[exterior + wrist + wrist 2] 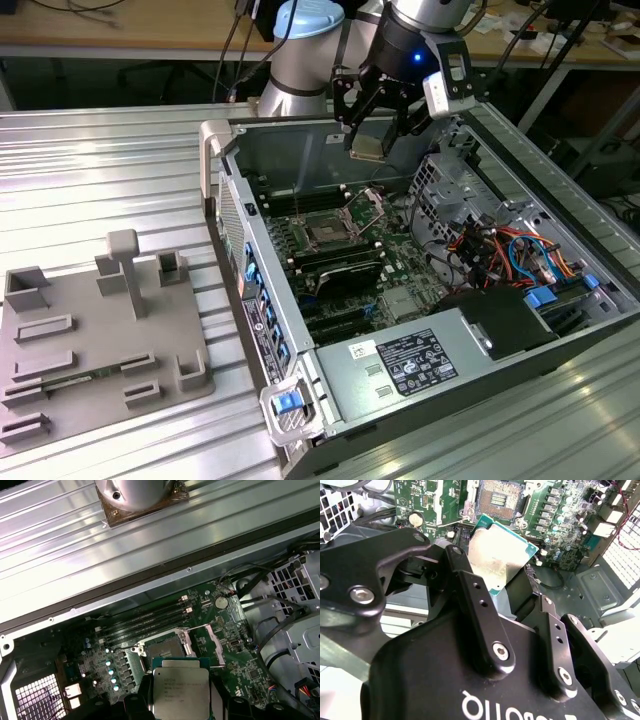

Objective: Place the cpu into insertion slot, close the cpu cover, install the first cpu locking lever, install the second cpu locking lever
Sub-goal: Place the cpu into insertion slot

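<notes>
A ribbed aluminium surface (100, 160) carries an open grey metal computer case (262, 300) lying on its side, so that its green motherboard faces up and the square dark insertion slot (166, 649) can be reached from above. The black three-link claw (372, 135) hangs over the case, above that slot and clear of it, its fingers (470, 587) pinching the small flat square cpu (500, 555) by two opposite edges. The silver-grey top face is left bare and the chip is held roughly flat, which I judge suits lowering it squarely into the slot. The thin silver metal cpu cover (212, 645) appears swung up just beside the slot, leaving the slot's contacts uncovered for the chip. The long black memory slots (145, 622) run just beside the slot on its other side.
</notes>
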Available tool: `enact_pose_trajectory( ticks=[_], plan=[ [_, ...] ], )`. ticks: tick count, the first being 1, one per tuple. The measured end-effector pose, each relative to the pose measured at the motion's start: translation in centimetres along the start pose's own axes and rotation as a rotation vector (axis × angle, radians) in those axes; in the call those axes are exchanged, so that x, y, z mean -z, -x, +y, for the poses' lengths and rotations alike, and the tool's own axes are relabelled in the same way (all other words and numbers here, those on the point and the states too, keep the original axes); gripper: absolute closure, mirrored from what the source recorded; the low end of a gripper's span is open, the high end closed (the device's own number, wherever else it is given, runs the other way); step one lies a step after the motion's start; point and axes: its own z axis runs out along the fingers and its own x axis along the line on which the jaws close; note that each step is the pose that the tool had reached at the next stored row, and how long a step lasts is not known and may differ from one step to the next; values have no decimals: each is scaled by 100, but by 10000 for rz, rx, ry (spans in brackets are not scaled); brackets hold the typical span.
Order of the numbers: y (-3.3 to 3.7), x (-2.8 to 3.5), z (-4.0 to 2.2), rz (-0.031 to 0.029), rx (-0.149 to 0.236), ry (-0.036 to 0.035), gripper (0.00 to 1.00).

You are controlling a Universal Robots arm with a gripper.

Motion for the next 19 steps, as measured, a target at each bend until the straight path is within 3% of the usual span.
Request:
enact_pose_trajectory(
  ticks=[19],
  plan=[
    [0,-9,-1,-129,-1437,27,45]
  ],
)
